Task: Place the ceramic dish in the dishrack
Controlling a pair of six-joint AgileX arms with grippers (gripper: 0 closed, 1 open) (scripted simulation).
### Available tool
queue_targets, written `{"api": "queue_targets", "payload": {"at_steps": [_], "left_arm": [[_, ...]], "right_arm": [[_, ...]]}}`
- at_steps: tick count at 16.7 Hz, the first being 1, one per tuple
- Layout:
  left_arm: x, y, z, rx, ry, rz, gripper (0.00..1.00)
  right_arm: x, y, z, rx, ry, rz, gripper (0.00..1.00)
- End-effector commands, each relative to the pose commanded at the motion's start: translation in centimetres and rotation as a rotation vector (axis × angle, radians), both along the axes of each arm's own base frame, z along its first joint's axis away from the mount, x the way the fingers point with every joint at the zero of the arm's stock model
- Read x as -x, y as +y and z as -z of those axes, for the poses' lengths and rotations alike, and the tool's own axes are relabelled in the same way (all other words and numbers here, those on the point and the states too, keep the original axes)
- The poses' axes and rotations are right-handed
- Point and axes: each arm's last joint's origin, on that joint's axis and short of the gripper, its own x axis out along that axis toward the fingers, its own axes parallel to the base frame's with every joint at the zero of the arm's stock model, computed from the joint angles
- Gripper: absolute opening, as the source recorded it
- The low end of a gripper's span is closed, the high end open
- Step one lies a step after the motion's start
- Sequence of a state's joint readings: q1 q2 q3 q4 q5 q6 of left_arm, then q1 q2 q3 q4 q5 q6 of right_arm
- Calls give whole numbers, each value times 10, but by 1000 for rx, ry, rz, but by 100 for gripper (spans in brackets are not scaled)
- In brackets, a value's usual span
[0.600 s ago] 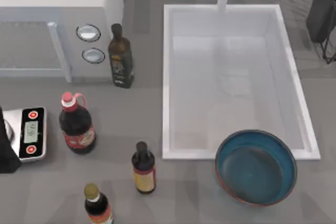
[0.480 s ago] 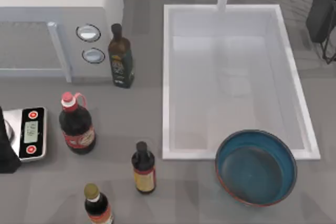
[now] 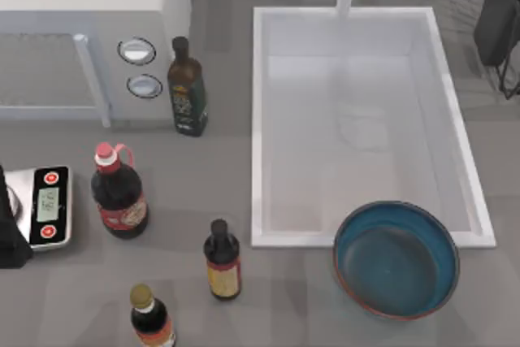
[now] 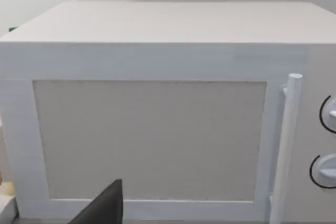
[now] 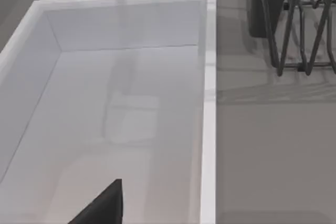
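The ceramic dish (image 3: 396,259) sits at about five o'clock on the table (image 3: 309,298) in the top view, a wide, round, shallow bowl with a glossy teal-blue inside and a thin reddish-brown rim. It stands upright on the counter, its far edge just overlapping the near rim of the white sink basin (image 3: 364,123), and nothing is touching it.

At about seven to eight o'clock stand three dark sauce bottles: one with a yellowish cap (image 3: 149,318) at the near edge, a small black-capped one (image 3: 222,259) beside it, and a larger red-capped one (image 3: 119,193) further back. A kitchen scale (image 3: 46,206) lies at nine o'clock, with the dark body of the left arm (image 3: 10,233) parked at the table's left edge just beside it. Whether the left claw is released or clenched cannot be told.

Further back, a tall olive-oil bottle (image 3: 187,87) stands by the white microwave (image 3: 85,38) at ten to eleven o'clock.

At two o'clock, the dishrack (image 5: 299,24) of thin dark wire bars stands in the far right corner, well apart from the dish. The right arm is out of the top view, and its claw's state cannot be told either.
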State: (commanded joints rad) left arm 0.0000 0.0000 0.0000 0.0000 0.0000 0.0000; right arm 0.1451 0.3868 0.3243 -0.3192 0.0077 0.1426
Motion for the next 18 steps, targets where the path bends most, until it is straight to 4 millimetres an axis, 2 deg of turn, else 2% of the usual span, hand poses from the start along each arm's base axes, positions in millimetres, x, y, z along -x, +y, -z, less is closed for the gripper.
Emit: {"api": "queue_targets", "payload": {"at_steps": [4,9,14,18], "left_arm": [[0,0,0,0,0,0,100],[0,0,0,0,0,0,100],[0,0,0,0,0,0,100],[0,0,0,0,0,0,100]], "right_arm": [[-35,24,-19,-10,416,-39,100],[-79,65,-27,54,832,-31,100],[-108,102,-24,138,1062,4,100],[-112,109,-24,155,1096,12,100]]}}
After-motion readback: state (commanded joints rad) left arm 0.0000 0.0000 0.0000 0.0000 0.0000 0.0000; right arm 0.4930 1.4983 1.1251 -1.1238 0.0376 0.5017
